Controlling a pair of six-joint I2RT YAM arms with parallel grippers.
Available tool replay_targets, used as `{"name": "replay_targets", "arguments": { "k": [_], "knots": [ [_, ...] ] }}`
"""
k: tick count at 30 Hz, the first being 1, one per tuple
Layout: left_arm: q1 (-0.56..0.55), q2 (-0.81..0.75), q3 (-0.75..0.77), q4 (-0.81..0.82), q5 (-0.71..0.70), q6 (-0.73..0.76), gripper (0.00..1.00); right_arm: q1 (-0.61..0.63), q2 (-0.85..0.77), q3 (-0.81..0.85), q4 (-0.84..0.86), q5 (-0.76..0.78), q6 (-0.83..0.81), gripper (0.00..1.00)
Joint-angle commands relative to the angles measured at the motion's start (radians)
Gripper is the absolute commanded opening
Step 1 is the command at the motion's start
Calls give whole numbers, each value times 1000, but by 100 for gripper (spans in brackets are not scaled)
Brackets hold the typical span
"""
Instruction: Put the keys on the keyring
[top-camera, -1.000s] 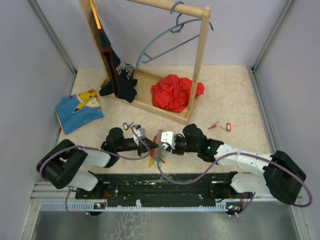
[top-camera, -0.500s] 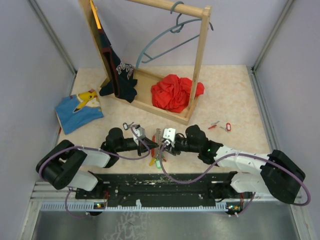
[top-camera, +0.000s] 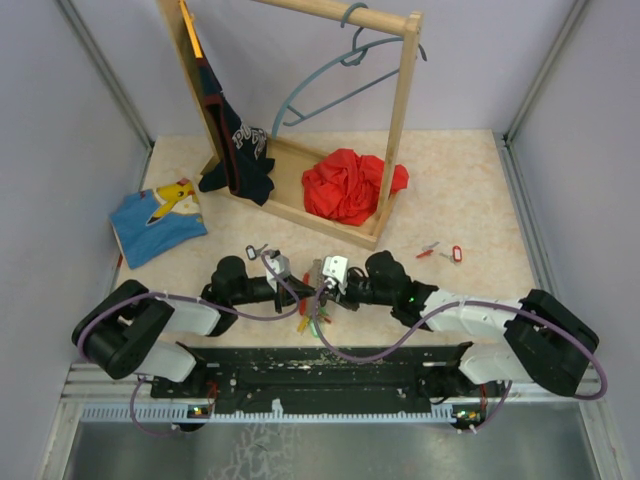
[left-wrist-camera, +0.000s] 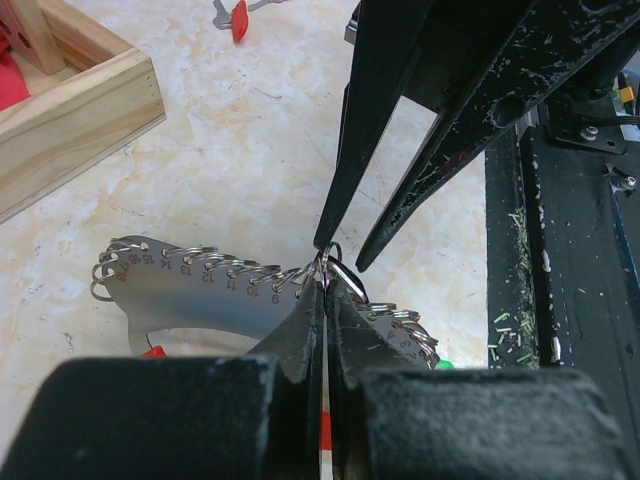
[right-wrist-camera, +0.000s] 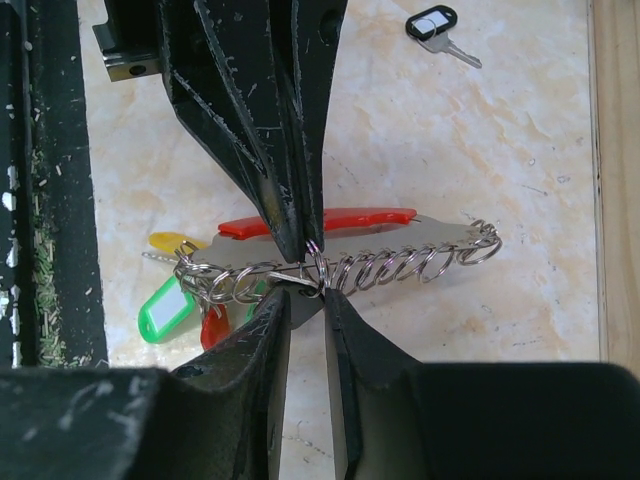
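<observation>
Pinching one loop of the keyring (right-wrist-camera: 420, 240), the left gripper (left-wrist-camera: 323, 292) is apparently steadying it; the right gripper (right-wrist-camera: 305, 298), slightly parted, is straddling that loop, while the keys (top-camera: 428, 250) are lying at two o'clock.

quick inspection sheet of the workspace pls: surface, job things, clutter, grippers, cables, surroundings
surface: beige marbled tabletop, no spills seen
job's things: keyring lies between the arms with coloured tabs attached; red key and red-tagged key loose to the right; black-headed key loose on the left
clutter: red cloth on the rack base; dark shirt hanging; blue shirt flat at left
grippers: left gripper shut on a ring of the keyring; right gripper narrowly parted at the same spot, grip unclear
cables: purple cables loop along both arms
surroundings: wooden rack, blue hanger, grey walls
</observation>
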Motion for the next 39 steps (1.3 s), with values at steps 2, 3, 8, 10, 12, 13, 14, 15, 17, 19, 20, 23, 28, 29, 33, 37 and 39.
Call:
{"name": "replay_targets", "arguments": {
  "k": [2, 3, 8, 10, 12, 13, 14, 15, 17, 19, 20, 23, 28, 29, 33, 37, 39],
  "knots": [
    [4, -18, -5, 57, 14, 2, 0, -5, 3, 56, 56, -19, 11, 20],
    [4, -17, -5, 58, 16, 1, 0, -5, 5, 59, 54, -22, 12, 21],
    [4, -19, -6, 58, 16, 4, 0, -6, 15, 71, 53, -32, 15, 20],
    [4, -19, -6, 60, 18, 3, 0, -5, 19, 75, 56, -36, 18, 20],
    [4, -20, -6, 60, 19, 3, 0, -7, 22, 81, 47, -35, 19, 16],
    [4, -22, -8, 60, 18, 4, 0, -7, 25, 84, 41, -33, 19, 12],
    [4, -25, -9, 61, 16, 4, 0, -10, 26, 86, 35, -33, 17, 7],
    [4, -28, -10, 61, 14, 5, 0, -12, 26, 89, 27, -32, 16, 0],
    [5, -35, -16, 61, 5, 7, 0, -21, 18, 82, 12, -24, 15, 0],
    [4, -41, -20, 63, -5, 10, 0, -33, 0, 66, -2, -15, 15, 0],
    [4, -44, -21, 63, -8, 11, 0, -39, -10, 58, -12, -9, 14, 0],
    [5, -50, -27, 71, -13, 10, 0, -55, -33, 40, -47, -2, 12, 0],
    [5, -56, -39, 99, -13, 5, 0, -66, -25, 34, -96, -16, 10, 0],
    [4, -58, -41, 102, -14, 4, 0, -67, -21, 33, -103, -22, 10, 0],
    [6, -60, -46, 112, -8, 3, 0, -69, 3, 40, -111, -57, 16, 0],
    [5, -51, -48, 142, 4, -6, 0, -69, 47, 81, -116, -124, 17, 0],
    [4, -46, -50, 153, 8, -7, 0, -67, 72, 107, -114, -158, 21, 0]
  ]
}}
